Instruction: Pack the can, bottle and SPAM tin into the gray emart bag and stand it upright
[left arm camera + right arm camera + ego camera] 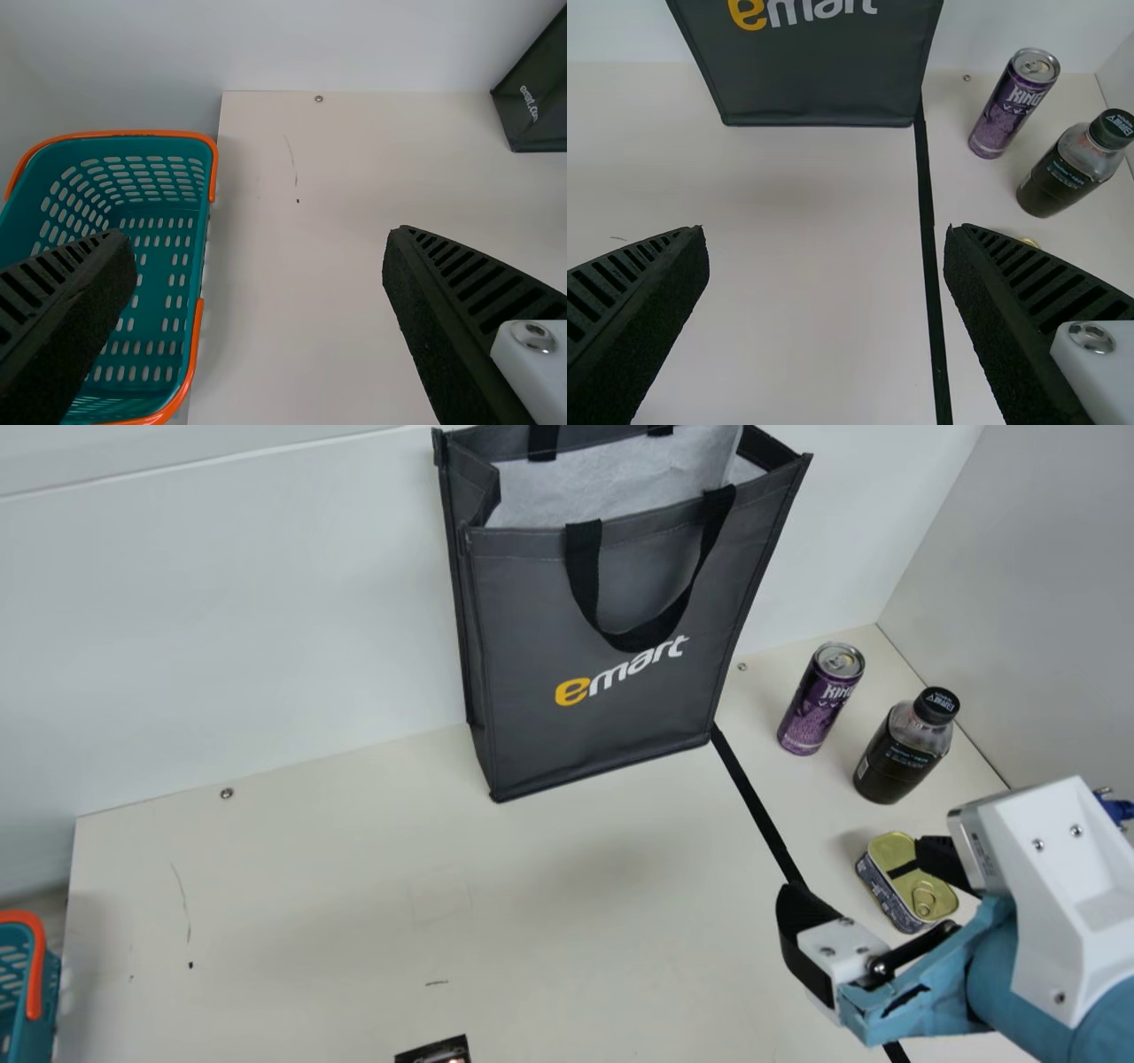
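The right end effector (pixel 826 230), wide open and empty, is nearer; the SPAM tin (pixel 904 887) lies flat on the table (pixel 310 903) to its right, can (pixel 810 710) and bottle (pixel 895 762) standing farther back. The left end effector (pixel 257 233) gapes empty too.

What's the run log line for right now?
gray bag upright | can, bottle, tin outside, on table | left gripper open, empty | right gripper open, empty

Bag (pixel 532 620) in all three views
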`<state>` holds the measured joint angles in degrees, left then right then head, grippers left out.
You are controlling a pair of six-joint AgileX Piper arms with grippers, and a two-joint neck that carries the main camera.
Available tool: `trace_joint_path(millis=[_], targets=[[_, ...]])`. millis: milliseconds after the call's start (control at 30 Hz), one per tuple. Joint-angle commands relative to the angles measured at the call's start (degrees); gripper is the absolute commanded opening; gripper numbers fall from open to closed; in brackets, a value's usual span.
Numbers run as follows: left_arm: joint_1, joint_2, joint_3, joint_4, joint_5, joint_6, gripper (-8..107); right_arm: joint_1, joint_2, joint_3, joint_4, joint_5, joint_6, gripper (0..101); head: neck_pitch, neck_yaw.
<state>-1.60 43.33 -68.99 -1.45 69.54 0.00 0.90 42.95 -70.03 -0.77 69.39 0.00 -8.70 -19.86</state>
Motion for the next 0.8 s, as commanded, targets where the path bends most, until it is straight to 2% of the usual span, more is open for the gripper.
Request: trace_joint_path(millis=[0, 333, 767], targets=[[0.00, 0.00, 0.00, 0.00, 0.00, 0.00, 90, 0.10, 0.42, -0.44, -0.18, -0.21, -0.22, 95, -1.30, -0.14], [0.00, 0.00, 0.00, 0.00, 0.00, 0.00, 90, 0.78, 4.45, -4.26, -0.99, -1.06, -1.74, 95, -1.30, -0.14], [0.00, 0.00, 0.00, 0.00, 0.00, 0.00, 90, 2.19, 11.56, -12.26, -1.65, -1.19, -4.26, 95, -1.30, -0.14]])
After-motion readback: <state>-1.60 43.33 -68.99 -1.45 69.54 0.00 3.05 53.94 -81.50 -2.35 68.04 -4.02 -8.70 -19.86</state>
